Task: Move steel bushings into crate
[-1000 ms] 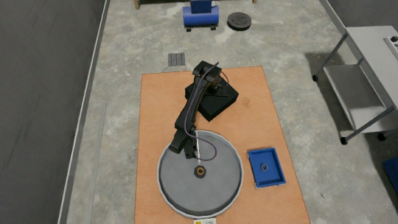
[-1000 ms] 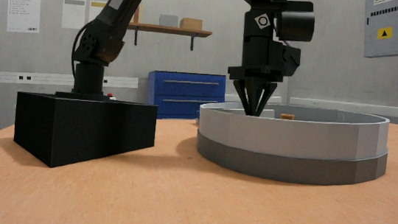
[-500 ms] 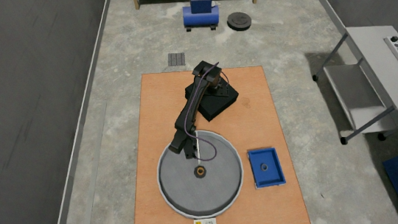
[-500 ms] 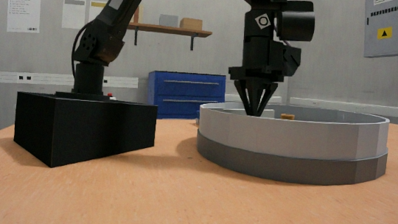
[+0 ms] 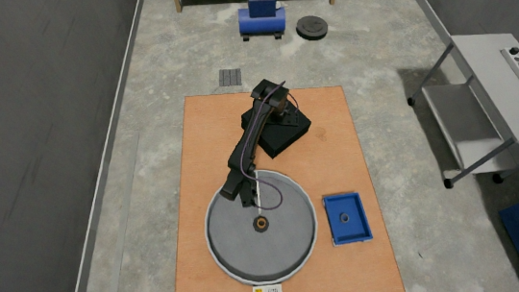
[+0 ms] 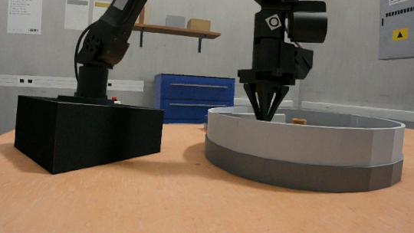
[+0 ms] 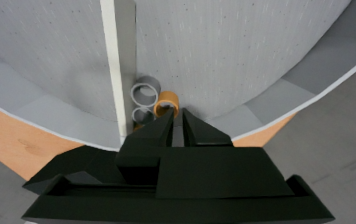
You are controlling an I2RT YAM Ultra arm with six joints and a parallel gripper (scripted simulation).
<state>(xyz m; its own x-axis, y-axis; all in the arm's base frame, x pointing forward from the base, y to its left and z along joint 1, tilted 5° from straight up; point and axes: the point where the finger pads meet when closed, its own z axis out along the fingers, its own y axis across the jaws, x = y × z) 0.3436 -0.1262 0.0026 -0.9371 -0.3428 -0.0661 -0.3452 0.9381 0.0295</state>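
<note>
- You're holding the gripper (image 5: 247, 203) (image 6: 264, 119) (image 7: 178, 112) over the turntable (image 5: 288, 251) (image 6: 287, 142) (image 7: 225, 50), its fingers standing nearly together, gripping nothing.
- One steel bushing (image 5: 341, 218) is lying in your blue crate (image 5: 355, 232).

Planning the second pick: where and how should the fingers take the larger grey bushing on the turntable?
I'd come from above and pinch opposite outer walls of the grey bushing, clear of the divider, orange bushing and smaller grey ring. It looks upright, open end up, with neighbours crowding it.
</note>
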